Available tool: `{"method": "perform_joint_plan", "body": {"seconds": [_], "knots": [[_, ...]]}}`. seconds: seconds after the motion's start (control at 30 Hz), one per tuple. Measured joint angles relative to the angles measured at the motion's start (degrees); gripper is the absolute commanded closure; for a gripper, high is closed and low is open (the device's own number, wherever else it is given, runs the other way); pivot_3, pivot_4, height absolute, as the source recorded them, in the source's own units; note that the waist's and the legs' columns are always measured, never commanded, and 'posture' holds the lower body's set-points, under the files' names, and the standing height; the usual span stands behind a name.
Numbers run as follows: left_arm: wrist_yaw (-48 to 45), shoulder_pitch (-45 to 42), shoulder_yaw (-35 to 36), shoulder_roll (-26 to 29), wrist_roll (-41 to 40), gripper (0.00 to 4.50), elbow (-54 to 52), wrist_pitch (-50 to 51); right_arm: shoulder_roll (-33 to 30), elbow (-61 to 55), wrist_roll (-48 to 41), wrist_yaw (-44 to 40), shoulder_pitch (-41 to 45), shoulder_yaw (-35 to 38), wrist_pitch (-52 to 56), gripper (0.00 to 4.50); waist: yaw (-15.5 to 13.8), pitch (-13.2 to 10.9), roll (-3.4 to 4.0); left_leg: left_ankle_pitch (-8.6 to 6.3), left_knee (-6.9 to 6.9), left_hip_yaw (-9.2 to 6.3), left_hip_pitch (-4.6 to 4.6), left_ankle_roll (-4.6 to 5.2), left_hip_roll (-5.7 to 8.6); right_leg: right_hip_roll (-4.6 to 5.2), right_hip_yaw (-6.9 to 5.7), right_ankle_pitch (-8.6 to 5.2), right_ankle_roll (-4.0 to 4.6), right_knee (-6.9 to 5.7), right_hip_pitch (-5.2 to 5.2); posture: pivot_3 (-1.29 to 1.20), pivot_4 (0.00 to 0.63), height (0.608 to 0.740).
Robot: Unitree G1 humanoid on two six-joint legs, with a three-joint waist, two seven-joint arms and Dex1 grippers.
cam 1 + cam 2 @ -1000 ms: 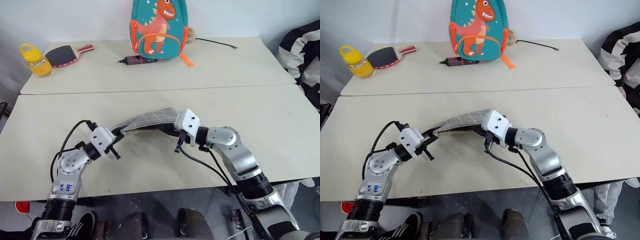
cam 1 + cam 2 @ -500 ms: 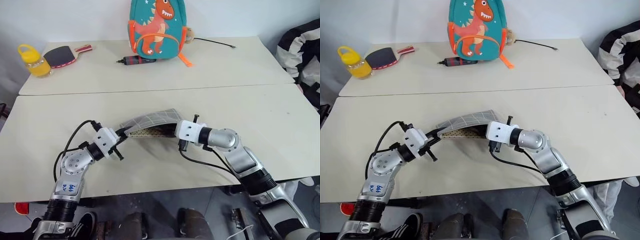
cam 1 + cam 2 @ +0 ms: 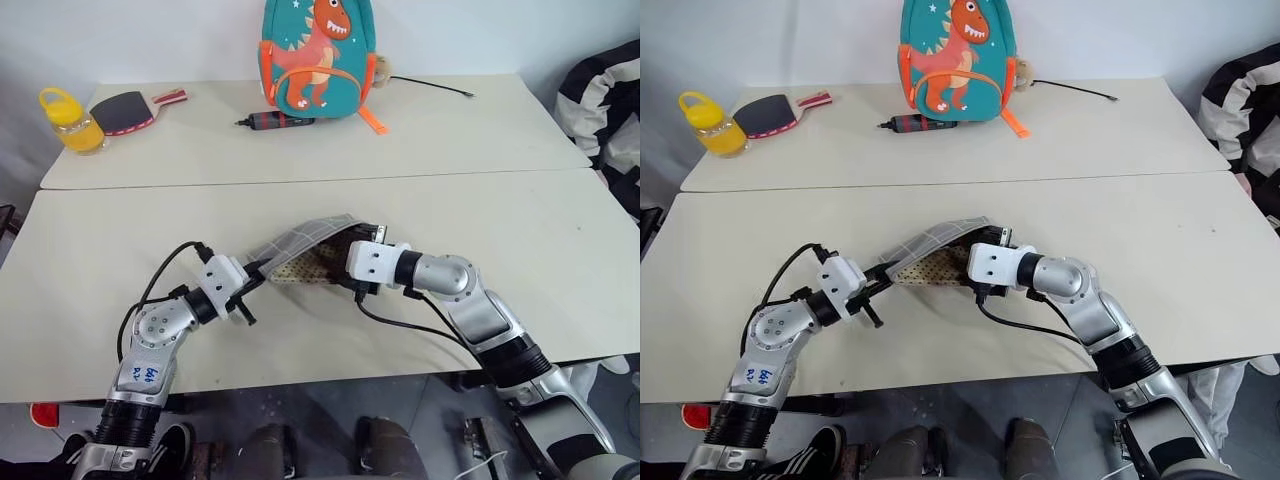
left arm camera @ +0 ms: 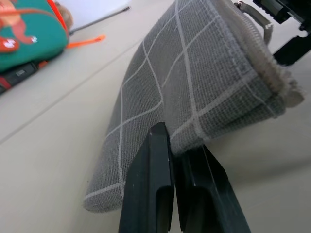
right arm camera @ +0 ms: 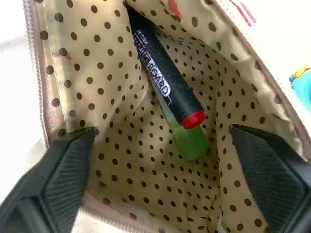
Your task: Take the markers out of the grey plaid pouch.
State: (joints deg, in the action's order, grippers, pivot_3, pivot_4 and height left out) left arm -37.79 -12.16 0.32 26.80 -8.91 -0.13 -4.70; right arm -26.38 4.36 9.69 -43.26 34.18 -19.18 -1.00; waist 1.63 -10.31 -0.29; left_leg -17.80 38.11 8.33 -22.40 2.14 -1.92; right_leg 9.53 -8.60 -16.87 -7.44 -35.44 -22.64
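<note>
Two pale tables (image 3: 500, 130) butt together before a white wall. Over the near one, the left gripper (image 4: 174, 160) pinches the grey plaid pouch (image 3: 300, 245); the right gripper (image 5: 160, 160) stands spread inside its mouth, where the markers (image 5: 170, 97) lie.

looks like a robot test room, two plain beige tables (image 3: 480, 150) pushed together, bare white wall (image 3: 150, 40) up top, random props

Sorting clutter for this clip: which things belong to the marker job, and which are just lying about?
Job: grey plaid pouch; markers inside it; left gripper pinching the pouch; right gripper open at its mouth.
Lying about: dinosaur backpack; yellow bottle; paddle; red-black tool.
</note>
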Motion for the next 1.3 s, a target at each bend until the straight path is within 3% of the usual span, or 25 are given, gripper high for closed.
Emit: {"method": "perform_joint_plan", "body": {"seconds": [0.13,0.47,0.67,0.87,1.23,1.3], "knots": [[0.17,-0.54,0.28,-0.28,-2.42,4.50,-1.99,5.81,-1.21,-2.60,-3.50,-4.85,2.02,1.28,2.98,1.65,-0.14,0.00,0.00,0.00,0.02,-0.04,0.00,0.01,0.01,0.00,0.00,0.00,0.00,-0.01,0.03,0.00,0.150,0.740],[-2.54,-6.52,0.73,2.19,-11.88,4.50,-9.35,28.59,-10.70,-6.15,-7.73,-20.54,11.13,1.72,8.14,1.65,-0.05,-0.01,-0.01,0.01,0.04,-0.07,0.02,0.01,0.00,-0.01,-0.01,0.00,0.00,-0.01,0.07,0.00,0.150,0.740],[-3.41,-10.11,0.24,2.25,-18.32,4.50,-11.78,41.65,-12.89,-3.67,-6.30,-27.31,12.90,-1.17,8.35,1.65,-0.12,-0.02,-0.03,0.01,0.04,-0.06,0.00,0.01,0.03,-0.01,-0.01,0.00,0.00,0.02,0.07,0.00,0.150,0.740],[-3.54,-11.92,0.64,-0.56,-24.18,4.50,-12.60,50.22,-13.45,-1.96,-3.94,-29.90,17.44,-3.06,7.12,1.65,-0.08,-0.02,-0.04,0.03,0.06,-0.07,0.01,-0.02,0.01,-0.04,0.00,0.00,0.00,0.01,0.07,0.00,0.150,0.740],[-2.93,-12.32,1.96,-2.66,-29.41,4.50,-12.34,57.08,-12.15,2.13,1.16,-28.69,17.83,-5.42,4.17,1.65,-0.11,-0.03,-0.05,0.03,0.08,-0.07,0.01,-0.03,0.02,-0.04,0.01,0.00,0.00,0.01,0.08,0.00,0.150,0.740],[-2.27,-12.32,2.00,-3.77,-29.40,4.50,-12.34,56.72,-11.59,3.22,2.32,-27.82,17.81,-5.52,3.05,2.02,-0.08,-0.03,-0.05,0.04,0.08,-0.07,0.01,-0.04,0.02,-0.05,0.02,0.00,0.00,0.02,0.08,0.00,0.150,0.740]]}}
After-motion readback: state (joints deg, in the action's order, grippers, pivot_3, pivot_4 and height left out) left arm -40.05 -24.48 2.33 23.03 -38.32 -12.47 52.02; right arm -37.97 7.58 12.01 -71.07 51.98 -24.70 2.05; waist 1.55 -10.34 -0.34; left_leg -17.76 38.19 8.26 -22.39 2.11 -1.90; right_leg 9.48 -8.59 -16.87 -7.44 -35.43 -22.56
